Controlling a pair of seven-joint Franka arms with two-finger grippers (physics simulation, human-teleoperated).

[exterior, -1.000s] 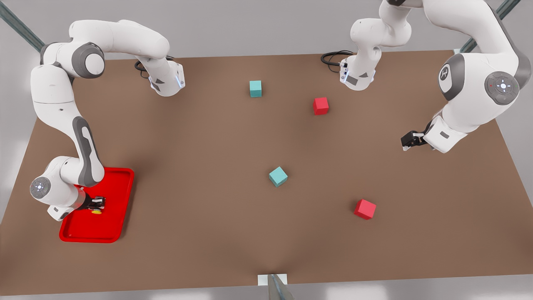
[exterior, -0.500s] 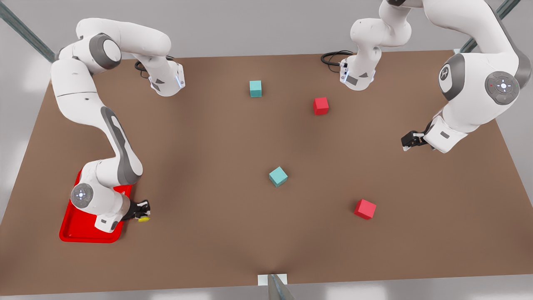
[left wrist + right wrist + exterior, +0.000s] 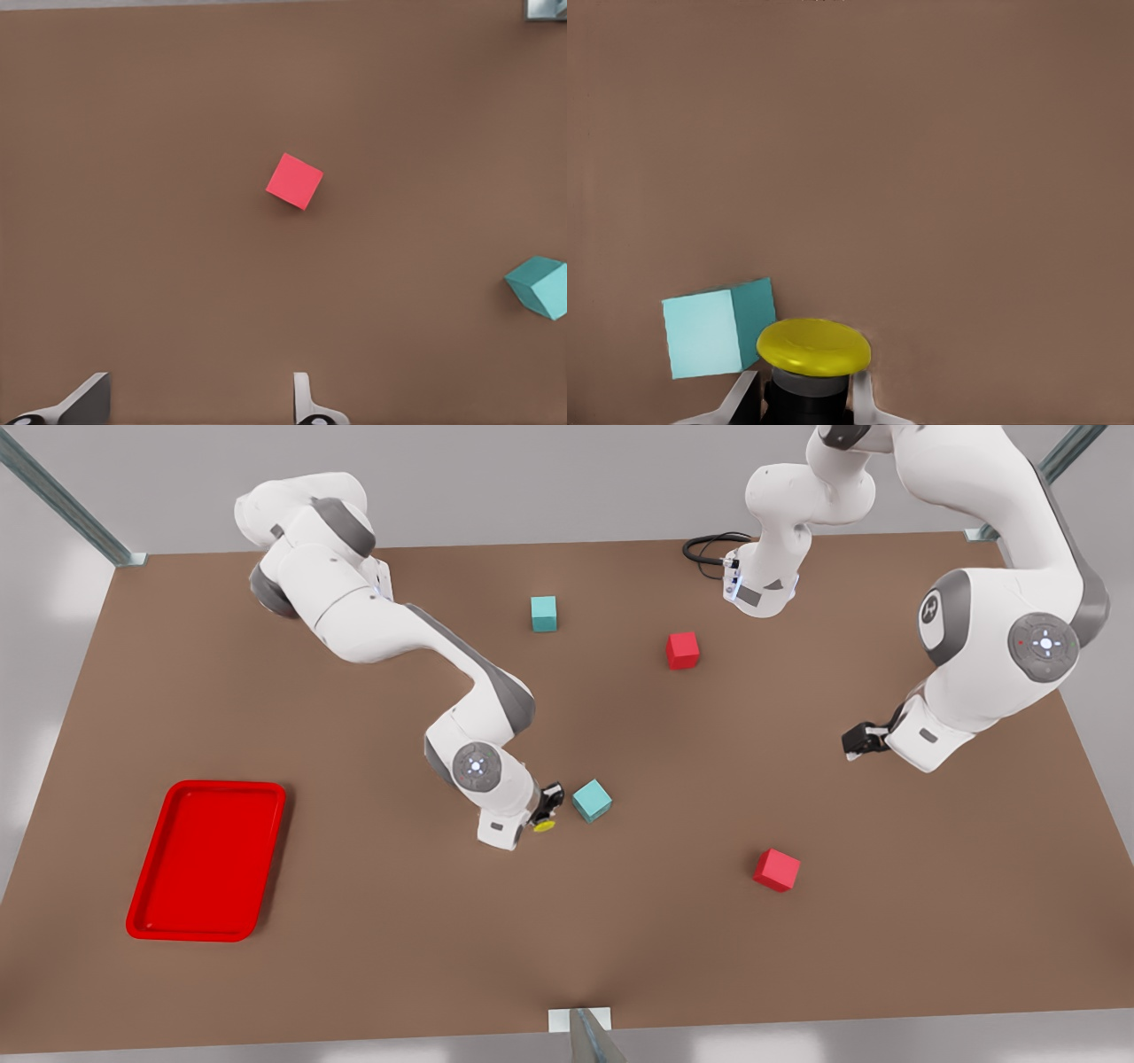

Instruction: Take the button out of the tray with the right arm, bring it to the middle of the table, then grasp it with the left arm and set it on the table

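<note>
Nearest the camera in the front view, the red tray (image 3: 205, 861) lies flat on the brown worktop (image 3: 399, 921) toward the front view's left, and a red cube (image 3: 777, 869) sits toward the right. Around the worktop's middle, the right gripper (image 3: 544, 812) holds the button (image 3: 544, 825), its yellow cap showing just below the black fingers; in the right wrist view the button (image 3: 812, 363) sits clamped between the two pale fingertips (image 3: 864, 400), with its black body between them and the cap facing outward. A teal cube (image 3: 592, 800) stands just beside the held button, on its right in the front view, close but apart; the same teal cube (image 3: 719, 328) appears next to the cap in the right wrist view. Farther right, the left gripper (image 3: 858, 740) hangs above the worktop, well apart from the button; its fingers (image 3: 306, 403) stand wide apart with nothing between them, and the red cube (image 3: 294, 181) lies beneath it. Farthest back rest a second red cube (image 3: 682, 650) and a second teal cube (image 3: 543, 613).
</note>
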